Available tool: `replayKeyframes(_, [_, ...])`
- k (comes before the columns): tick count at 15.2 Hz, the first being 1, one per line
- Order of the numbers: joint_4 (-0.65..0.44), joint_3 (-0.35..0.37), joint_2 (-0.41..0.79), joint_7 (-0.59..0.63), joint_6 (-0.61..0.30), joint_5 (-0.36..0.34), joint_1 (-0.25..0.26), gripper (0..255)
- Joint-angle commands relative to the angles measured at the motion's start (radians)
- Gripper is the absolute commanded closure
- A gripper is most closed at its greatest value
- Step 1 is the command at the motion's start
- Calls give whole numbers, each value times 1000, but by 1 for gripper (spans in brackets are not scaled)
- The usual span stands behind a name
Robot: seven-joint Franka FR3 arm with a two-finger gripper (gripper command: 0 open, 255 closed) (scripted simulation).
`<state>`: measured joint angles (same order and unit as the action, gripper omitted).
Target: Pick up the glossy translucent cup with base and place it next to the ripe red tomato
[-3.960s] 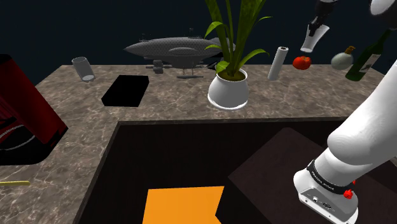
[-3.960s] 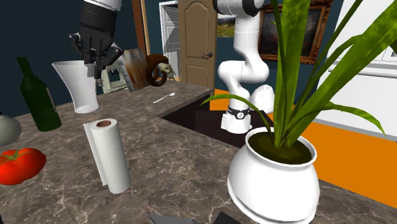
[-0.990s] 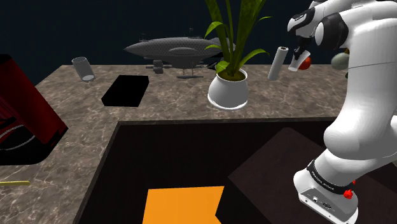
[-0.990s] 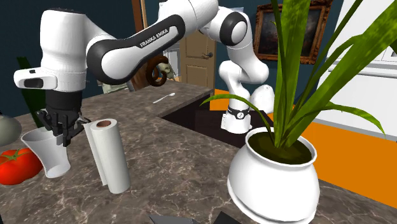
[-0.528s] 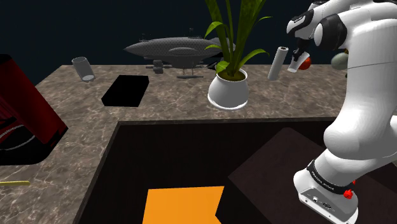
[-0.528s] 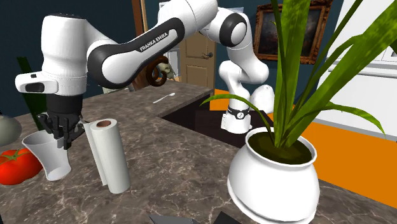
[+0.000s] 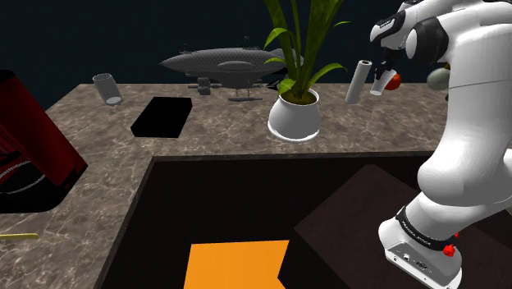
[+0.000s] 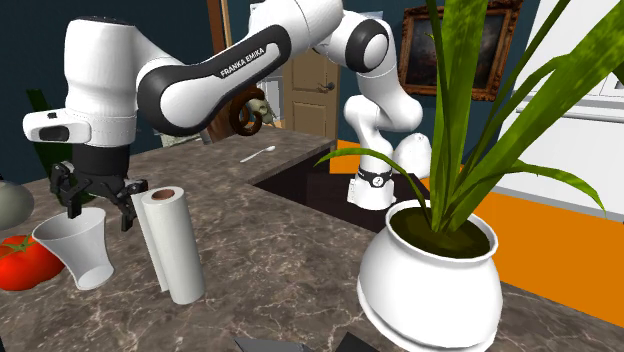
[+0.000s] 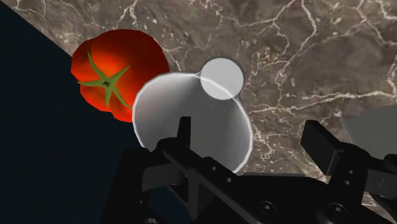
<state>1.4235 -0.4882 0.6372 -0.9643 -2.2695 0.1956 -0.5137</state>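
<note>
Second exterior view, from its left edge across: a pale grey-green rounded vessel (image 8: 5, 205) is cut by the frame. Next comes a red tomato (image 8: 22, 262) lying on the brown marbled countertop (image 8: 290, 260). Beside it is the white cup (image 8: 80, 252), which leans with its wide mouth toward the tomato and its narrow foot on the counter. A dark green bottle (image 8: 37, 100) rises behind them, mostly hidden by the arm. An upright paper towel roll (image 8: 172, 245) stands just to the right of the cup, close against the gripper's nearer finger, and crowds that side. Further right a white spoon (image 8: 258, 154) lies near the counter's edge. A leafy plant in a round white pot (image 8: 430, 285) fills the foreground, and its blades cross the view's right.

The gripper (image 8: 98, 208) hangs off-centre above the cup with its fingers spread wide, one over the rim and the other well off to the side. They clasp nothing, and the cup rests on the counter on its own.

In the wrist view the cup's round base shows through its open mouth. One fingertip overlaps the rim; the other stands well off over bare counter. The tomato sits just beside the cup's rim; whether the two touch I cannot tell.
</note>
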Motion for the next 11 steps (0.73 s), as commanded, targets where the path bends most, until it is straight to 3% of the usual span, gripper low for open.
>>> replayKeyframes(1, [9,-11,-37,8,27,-14,16,0])
replayKeyframes(3, [12,-22,-76,16,62,-31,31,0])
replayKeyframes(11, [12,-22,-76,16,62,-31,31,0])
